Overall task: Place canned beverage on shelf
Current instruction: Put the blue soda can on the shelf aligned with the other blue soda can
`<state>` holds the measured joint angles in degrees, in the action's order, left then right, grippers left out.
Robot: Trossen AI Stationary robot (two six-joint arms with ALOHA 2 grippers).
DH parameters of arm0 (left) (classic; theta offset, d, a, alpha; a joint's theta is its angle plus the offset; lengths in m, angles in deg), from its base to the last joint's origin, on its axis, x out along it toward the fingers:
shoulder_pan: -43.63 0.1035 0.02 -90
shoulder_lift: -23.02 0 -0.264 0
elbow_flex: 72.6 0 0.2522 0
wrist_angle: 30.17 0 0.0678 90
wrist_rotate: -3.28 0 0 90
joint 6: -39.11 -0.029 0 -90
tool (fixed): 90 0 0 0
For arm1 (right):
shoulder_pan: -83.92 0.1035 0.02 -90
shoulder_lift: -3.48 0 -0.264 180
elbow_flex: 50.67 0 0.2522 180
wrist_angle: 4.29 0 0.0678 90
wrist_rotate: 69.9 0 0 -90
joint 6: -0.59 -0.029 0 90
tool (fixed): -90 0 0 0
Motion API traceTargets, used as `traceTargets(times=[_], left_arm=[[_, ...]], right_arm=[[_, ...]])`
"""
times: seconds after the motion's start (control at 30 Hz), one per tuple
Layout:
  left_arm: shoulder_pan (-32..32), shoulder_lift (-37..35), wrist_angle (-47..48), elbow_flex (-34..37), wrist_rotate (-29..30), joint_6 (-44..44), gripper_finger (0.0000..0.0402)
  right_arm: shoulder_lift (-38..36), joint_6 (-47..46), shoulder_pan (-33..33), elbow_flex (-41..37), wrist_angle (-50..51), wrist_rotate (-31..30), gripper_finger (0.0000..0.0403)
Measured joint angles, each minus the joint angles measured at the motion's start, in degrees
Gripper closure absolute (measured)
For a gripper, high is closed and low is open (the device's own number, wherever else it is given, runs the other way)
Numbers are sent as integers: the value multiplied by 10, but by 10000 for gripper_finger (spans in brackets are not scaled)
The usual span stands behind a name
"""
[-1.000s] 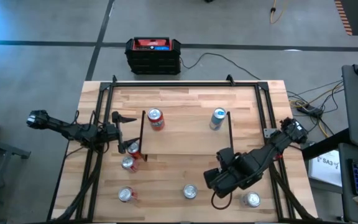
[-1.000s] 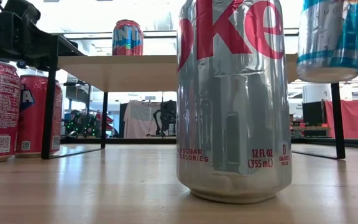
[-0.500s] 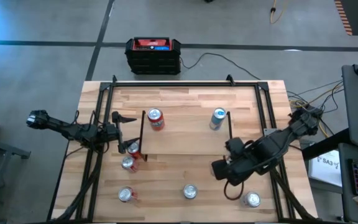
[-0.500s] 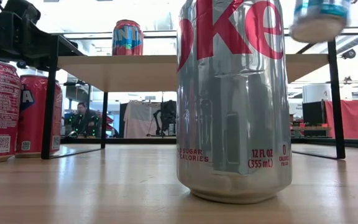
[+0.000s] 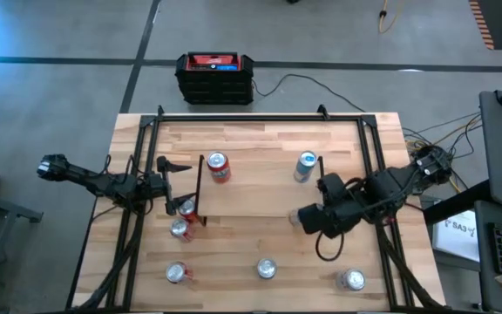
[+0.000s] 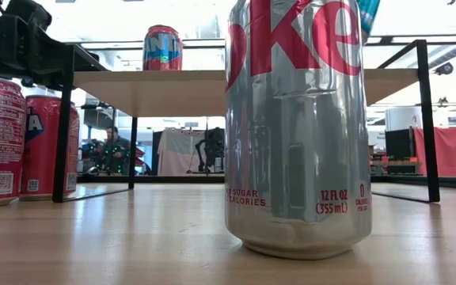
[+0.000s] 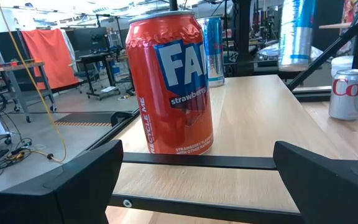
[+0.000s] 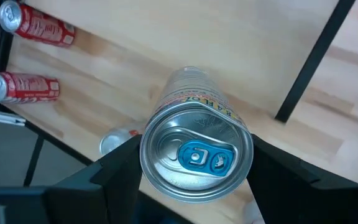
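At the counter's near edge: three cans stand upright on the counter (image 5: 234, 253), apparently waiting their turn: a red one (image 5: 176, 273) on the left, a Diet Coke can (image 6: 298, 127) in the middle and a silver one (image 5: 352, 280) on the right.
Right fingers: the right gripper (image 8: 194, 155) pinches a silver can with a blue tab (image 8: 196, 154) by its sides, just below the rim. It hangs upright above the front right part of the shelf, so it looks ready to be lowered onto the board.
Where the carried can is: in the air, not yet resting on anything, with a dark shelf leg (image 8: 309, 62) just beside it.
Shelf: a low light-wood board (image 5: 260, 187) on thin black legs, mid-counter. A red Fanta can (image 7: 169, 84) stands at its back left and a blue and silver can (image 5: 305, 166) at its back right, which leaves the front free.
Left fingers: the left gripper (image 7: 197, 180) is spread wide and holds nothing. It waits level with the shelf's left end, facing the Fanta can.
Beside the shelf's left legs: two more red cans (image 5: 182, 218) stand on the counter.
Beyond the counter: a black-and-red box (image 5: 215, 77) sits on the floor.
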<state>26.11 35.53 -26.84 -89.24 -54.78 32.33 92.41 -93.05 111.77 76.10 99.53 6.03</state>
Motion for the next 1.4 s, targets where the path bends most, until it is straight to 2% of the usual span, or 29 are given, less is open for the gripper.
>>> traceTargets(times=[0.27,0.43,0.7,1.4], left_arm=[[0,0,0,0,0,0,2],[0,0,0,0,0,0,2],[0,0,0,0,0,0,2],[0,0,0,0,0,0,2]], right_arm=[[-9,62,-52,-15,-1,13,161],[-19,66,-70,-46,0,39,161],[-38,59,-73,-76,-3,38,161],[-45,50,-77,-78,0,35,156]])
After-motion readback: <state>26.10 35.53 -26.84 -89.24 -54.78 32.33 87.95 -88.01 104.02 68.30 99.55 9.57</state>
